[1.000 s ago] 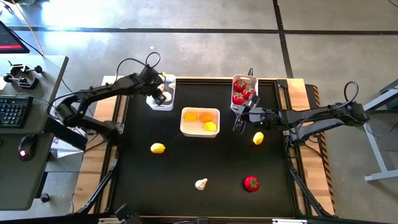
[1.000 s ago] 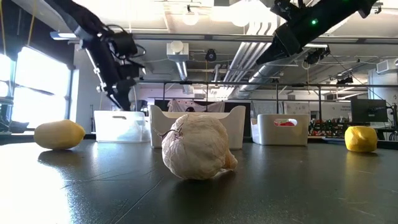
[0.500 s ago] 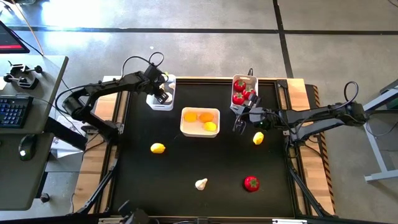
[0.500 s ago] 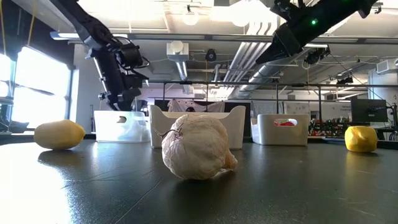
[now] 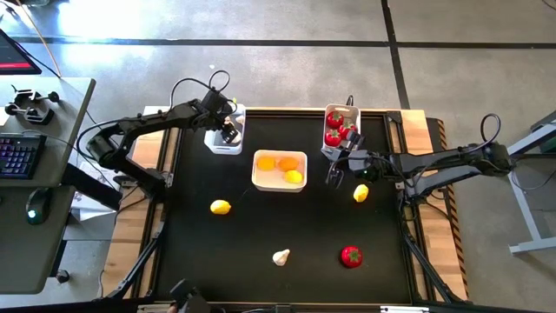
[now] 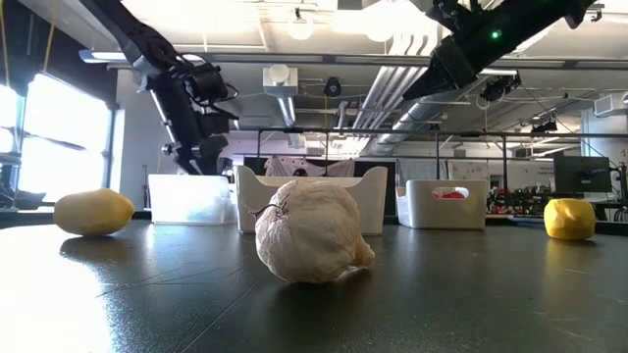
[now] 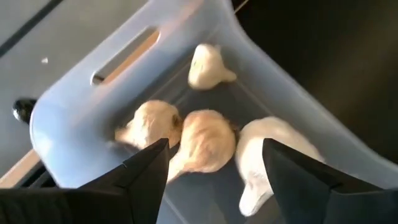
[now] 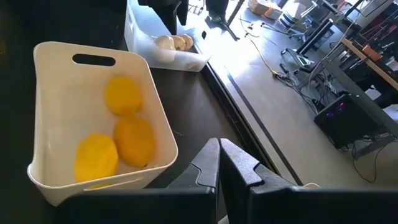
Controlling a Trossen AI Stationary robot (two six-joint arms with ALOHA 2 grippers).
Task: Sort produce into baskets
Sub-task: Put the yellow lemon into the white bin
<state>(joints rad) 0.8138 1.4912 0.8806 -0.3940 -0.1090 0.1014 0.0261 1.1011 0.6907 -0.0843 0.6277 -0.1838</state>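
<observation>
Three white baskets stand along the far side. The left basket (image 5: 224,130) holds several garlic bulbs (image 7: 205,140), the middle basket (image 5: 280,169) holds two orange fruits and a lemon, and the right basket (image 5: 340,129) holds red fruits. My left gripper (image 7: 214,146) hangs open above the garlic in the left basket (image 7: 74,118) and touches none of it. My right gripper (image 5: 333,178) is shut and holds nothing, right of the middle basket. Loose on the table are a lemon (image 5: 221,207), a second lemon (image 5: 361,193), a garlic bulb (image 5: 281,257) and a red fruit (image 5: 351,256).
The black tabletop (image 5: 287,222) has free room between the loose pieces. A desk with a keyboard (image 5: 17,156) stands off the table's left side. In the low view the loose garlic bulb (image 6: 312,230) fills the foreground, in front of the baskets.
My left gripper has shifted a little toward the table's far edge over the left basket, come down slightly and opened. The garlic bulb it carried now lies in that basket.
</observation>
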